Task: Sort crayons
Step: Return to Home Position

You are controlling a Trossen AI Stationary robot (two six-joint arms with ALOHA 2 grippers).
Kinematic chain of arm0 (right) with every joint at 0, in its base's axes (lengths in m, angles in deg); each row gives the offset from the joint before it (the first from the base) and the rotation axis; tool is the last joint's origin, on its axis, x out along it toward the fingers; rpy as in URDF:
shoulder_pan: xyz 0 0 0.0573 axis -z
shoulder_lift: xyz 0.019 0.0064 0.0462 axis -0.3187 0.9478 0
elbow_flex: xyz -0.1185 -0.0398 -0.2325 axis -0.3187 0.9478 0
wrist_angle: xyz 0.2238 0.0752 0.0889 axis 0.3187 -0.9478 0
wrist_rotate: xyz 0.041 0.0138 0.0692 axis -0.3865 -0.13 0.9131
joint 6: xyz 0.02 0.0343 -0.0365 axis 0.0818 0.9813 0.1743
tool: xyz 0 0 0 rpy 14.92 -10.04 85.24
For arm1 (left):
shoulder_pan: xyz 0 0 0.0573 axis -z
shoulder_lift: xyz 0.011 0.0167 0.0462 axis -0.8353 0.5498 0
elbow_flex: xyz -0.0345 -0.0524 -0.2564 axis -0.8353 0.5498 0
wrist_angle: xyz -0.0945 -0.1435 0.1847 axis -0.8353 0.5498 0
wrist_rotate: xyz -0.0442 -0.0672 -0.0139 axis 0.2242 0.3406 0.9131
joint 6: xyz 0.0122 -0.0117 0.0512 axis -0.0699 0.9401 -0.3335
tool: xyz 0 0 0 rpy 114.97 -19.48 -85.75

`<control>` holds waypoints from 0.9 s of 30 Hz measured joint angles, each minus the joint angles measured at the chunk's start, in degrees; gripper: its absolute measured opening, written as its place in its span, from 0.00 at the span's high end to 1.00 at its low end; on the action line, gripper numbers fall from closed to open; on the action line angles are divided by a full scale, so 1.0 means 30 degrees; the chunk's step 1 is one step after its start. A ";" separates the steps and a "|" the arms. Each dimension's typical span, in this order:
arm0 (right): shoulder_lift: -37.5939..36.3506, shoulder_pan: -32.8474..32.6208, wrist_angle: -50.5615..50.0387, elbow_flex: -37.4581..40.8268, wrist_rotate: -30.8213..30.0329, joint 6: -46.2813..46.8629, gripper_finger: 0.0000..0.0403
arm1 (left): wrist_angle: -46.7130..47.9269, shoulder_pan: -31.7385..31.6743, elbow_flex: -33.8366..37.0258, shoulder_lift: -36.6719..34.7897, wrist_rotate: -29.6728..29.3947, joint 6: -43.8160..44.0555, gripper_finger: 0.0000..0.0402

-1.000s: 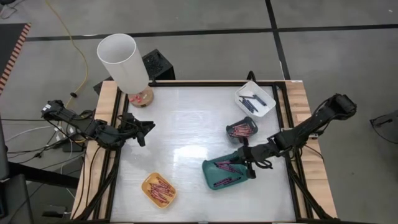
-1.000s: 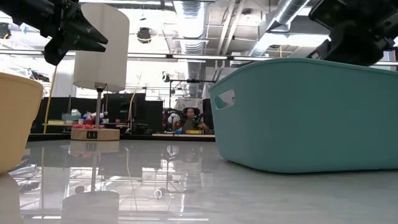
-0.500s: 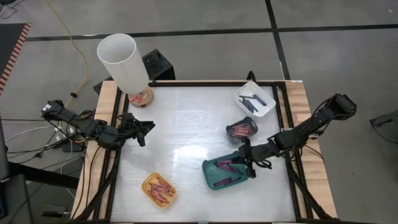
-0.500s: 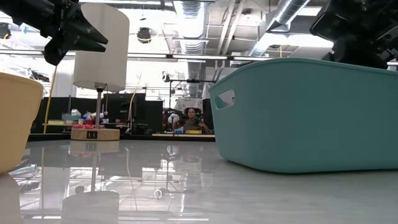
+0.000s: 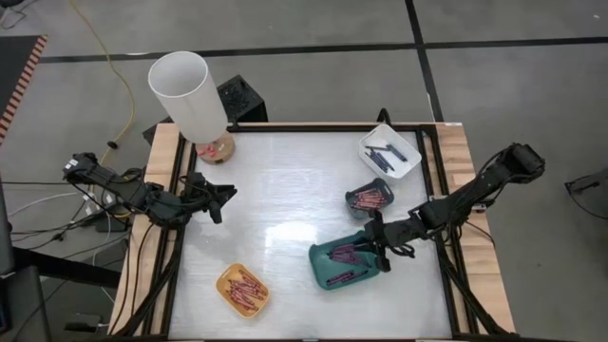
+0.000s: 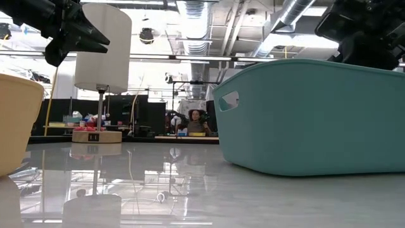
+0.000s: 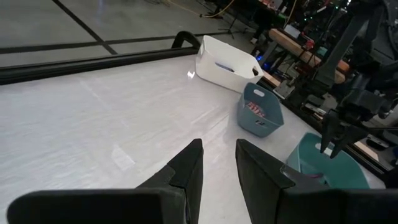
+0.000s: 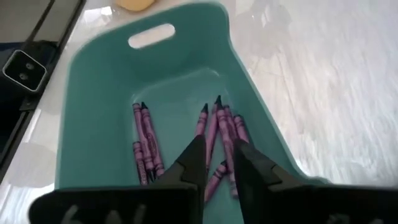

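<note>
Purple crayons (image 8: 144, 140) lie loose on the floor of the teal tray (image 8: 99, 93), which sits at the table's near right (image 5: 318, 261). My right gripper (image 8: 217, 162) hangs over that tray's right end (image 5: 378, 249), slanting down, open by a narrow gap with nothing between its fingers. More purple crayons (image 8: 217, 124) lie just below it. My left gripper (image 5: 226, 195) waits in the air over the table's left side, open by a small gap (image 7: 219, 165) and holding nothing.
A yellow tray (image 5: 228, 275) of red crayons sits near the front left. A grey-blue tray (image 5: 384, 184) of pink-red crayons and a white tray (image 5: 372, 142) of dark ones stand at the right. A white-shaded lamp (image 5: 188, 95) stands at the far left corner.
My right gripper has rolled a little about its own line while staying over the teal tray; in the low view its dark shape has shifted down a little above the tray's rim.
</note>
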 joint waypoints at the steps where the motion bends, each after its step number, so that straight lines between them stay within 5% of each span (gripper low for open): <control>1: 0.0000 0.0052 0.0283 0.0000 0.0003 -0.0034 0.80 | 0.0000 -0.0006 0.0000 0.0000 -0.0007 0.0020 0.79; 14: 0.0000 0.1008 0.7132 0.0000 0.0051 -0.0573 0.80 | -0.0029 -0.0002 0.0000 0.0004 -0.0182 0.3221 0.79; 21: 0.0000 0.1028 0.7795 0.0000 0.0066 0.0033 0.80 | 0.0740 0.0001 0.0000 0.0015 0.3253 0.2584 0.79; 25: 0.0000 0.1137 1.0366 0.0000 0.0080 -0.2141 0.80 | 0.0711 0.0007 0.0000 0.0051 0.4373 0.3148 0.79; 27: -0.0237 0.1375 1.2110 0.0000 0.0483 -0.3806 0.80 | -0.0610 -0.0012 0.0000 0.0058 0.4810 0.0852 0.79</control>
